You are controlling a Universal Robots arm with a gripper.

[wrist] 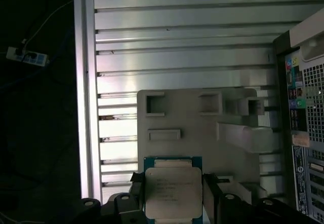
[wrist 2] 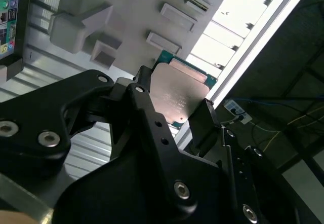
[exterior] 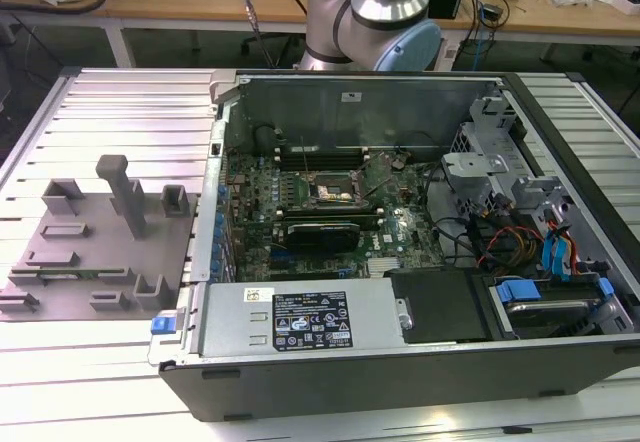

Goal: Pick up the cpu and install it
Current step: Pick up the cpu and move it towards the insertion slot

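**Cpu in gripper, over fixture plate**

Nearest to the wrist cams: gripper (wrist 2: pixel 176 105), black, w/ cpu (wrist 2: pixel 179 95) between its two fingers (wrist 2: pixel 202 117). Fingers are narrow and clamped on opposite edges of the chip, one each side. Silvery top faces the cams, green board edge shows round it. Same grip in the first wrist view: cpu (wrist: pixel 173 191) square-on, a finger pad touching each side.

Behind the cpu is the grey fixture plate (wrist: pixel 192 143), the ref for everything else. The chip sits in front of the plate's edge, on the side by the table's rim. It looks raised off the plate, but how far can't be told. Plate carries raised blocks (wrist: pixel 154 105) and shallow slots, plus one taller angled post.

The plate lies on the slatted aluminium table (wrist: pixel 177 57). Bare slats run out past the plate on the side away from the cpu. A power strip (wrist: pixel 26 57) lies on dark floor beyond the table rim, well apart from the plate.

Exterior view: open computer case (exterior: pixel 420 362) just beside the plate, on the exterior view's right. Inside it the motherboard (exterior: pixel 300 212) w/ dark socket frame (exterior: pixel 335 195), well apart from the plate. Cpu not yet in the socket. Farthest back, the arm (exterior: pixel 385 7) rises behind the case, beyond the plate.
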